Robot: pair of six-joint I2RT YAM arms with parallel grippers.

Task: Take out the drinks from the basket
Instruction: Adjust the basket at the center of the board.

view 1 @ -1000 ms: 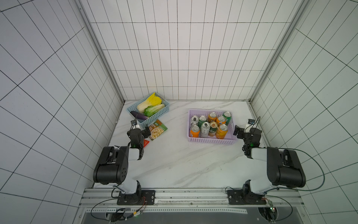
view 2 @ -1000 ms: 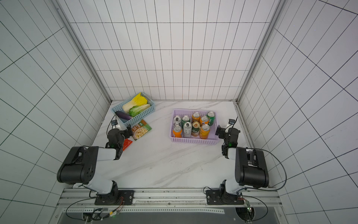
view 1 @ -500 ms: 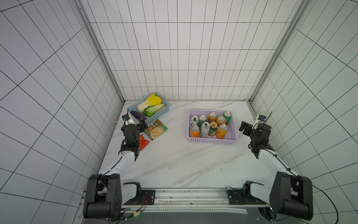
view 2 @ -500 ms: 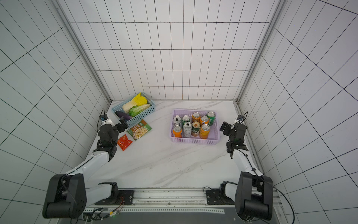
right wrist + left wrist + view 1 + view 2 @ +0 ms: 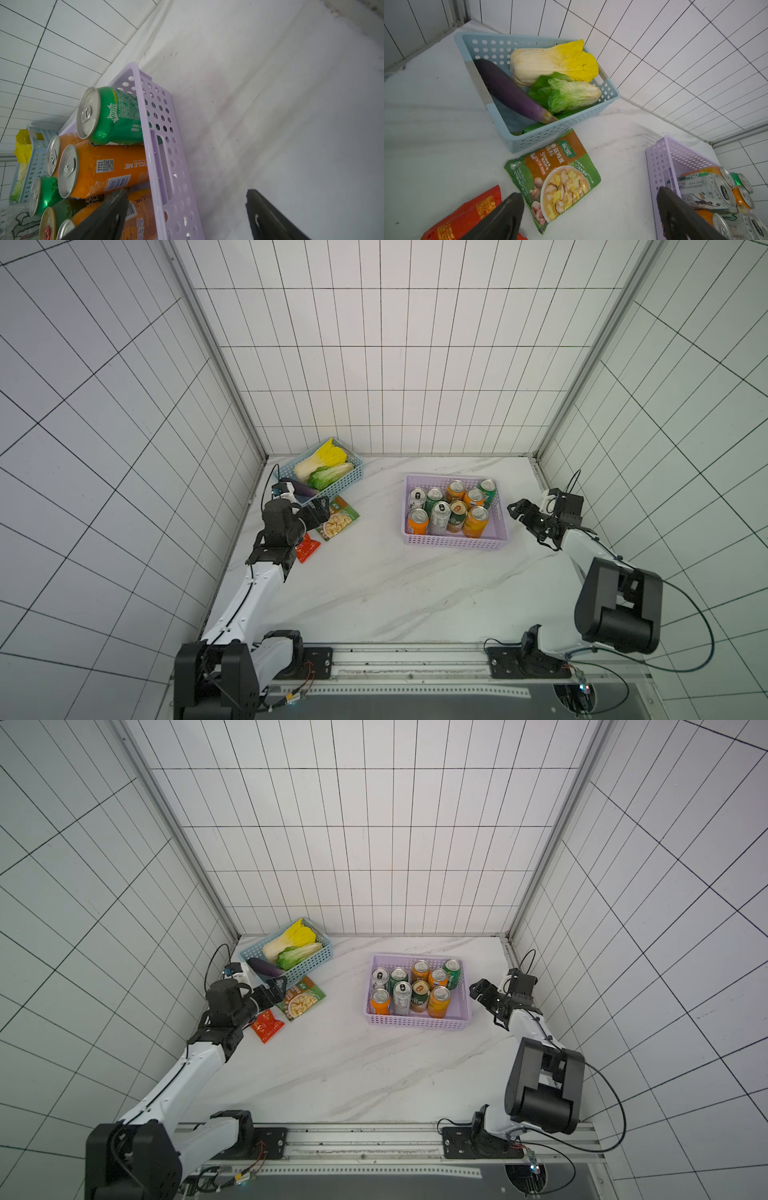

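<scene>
- White marble worktop point(image 5: 374, 593), tiled walls on three sides.
- Right jaws: spread wide, empty, just beside the short end wall of the lilac basket point(image 5: 455, 542).
- Drinks point(image 5: 441, 517): nine cans upright inside the basket, just beyond the right jaws; none held.
- Left jaws: spread wide, empty, near green packet point(image 5: 550, 182) and red packet point(image 5: 467, 216); blue basket point(image 5: 550, 133) just ahead.

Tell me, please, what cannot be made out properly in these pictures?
- Red packet: left wrist view, cut off by the edge, partly behind a jaw.
- Cans: both top views, labels too small to read.
- Blue basket: right wrist view, mostly hidden behind cans.
</scene>
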